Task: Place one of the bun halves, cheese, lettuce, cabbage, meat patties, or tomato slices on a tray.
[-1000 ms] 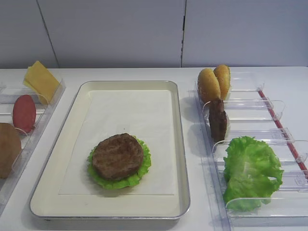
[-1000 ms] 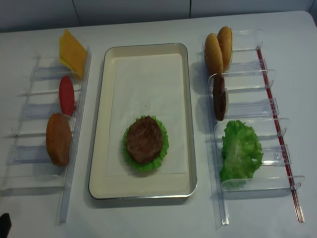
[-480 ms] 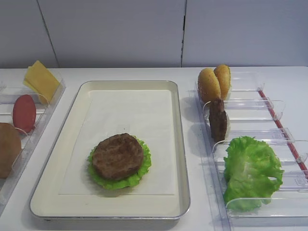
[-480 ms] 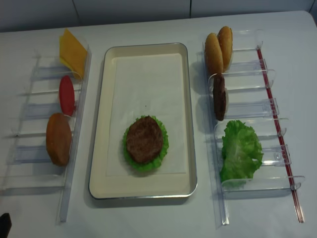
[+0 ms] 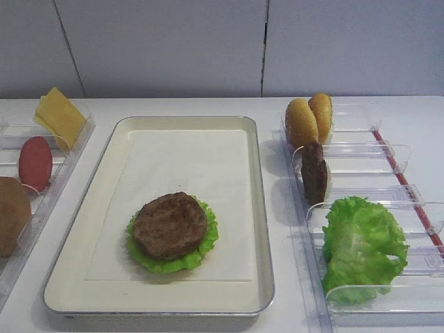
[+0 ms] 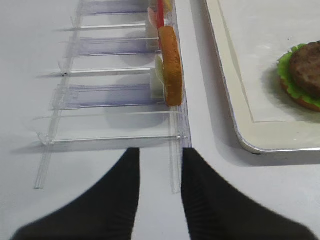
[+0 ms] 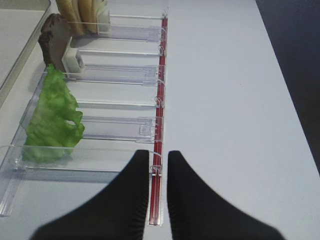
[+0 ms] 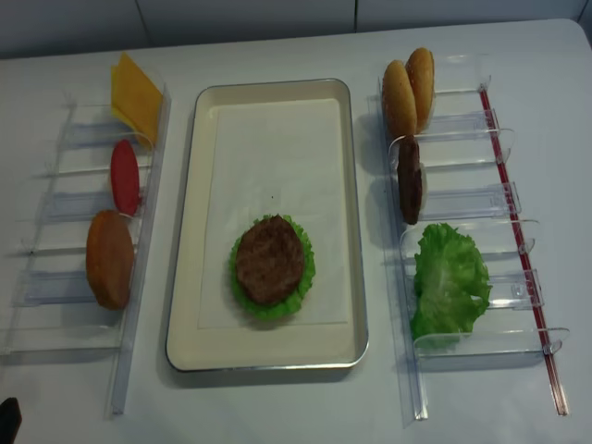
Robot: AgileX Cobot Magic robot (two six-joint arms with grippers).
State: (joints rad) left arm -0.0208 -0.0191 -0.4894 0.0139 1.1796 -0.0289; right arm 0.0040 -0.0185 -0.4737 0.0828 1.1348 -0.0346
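**A:** Where's the food, pls?

**B:** Cream tray [image 8: 190, 231] mid-table — one meat patty [image 8: 269, 260] lies flat on a lettuce leaf [image 8: 305, 277] near the tray's front end, on the paper liner. Second patty [image 8: 409, 181] stands on edge in the right rack [image 8: 481, 199], w/ two bun halves [image 8: 408, 90] upright behind it & more lettuce [image 8: 450, 280] in front.

**A:** Left side?

**B:** Left rack [image 8: 65, 231] holds cheese [image 8: 135, 97] at the back, a tomato slice [image 8: 124, 177] next, then a bun half [image 8: 109, 258] — all on edge.

**A:** Grippers?

**B:** Right gripper [image 7: 158, 157] hovers over the near end of the right rack, fingers drawn together w/ only a sliver of gap, nothing in them. Left gripper [image 6: 159, 155] hangs over the front end of the left rack, fingers apart w/ the rack's edge strip showing between them — gripping nothing.
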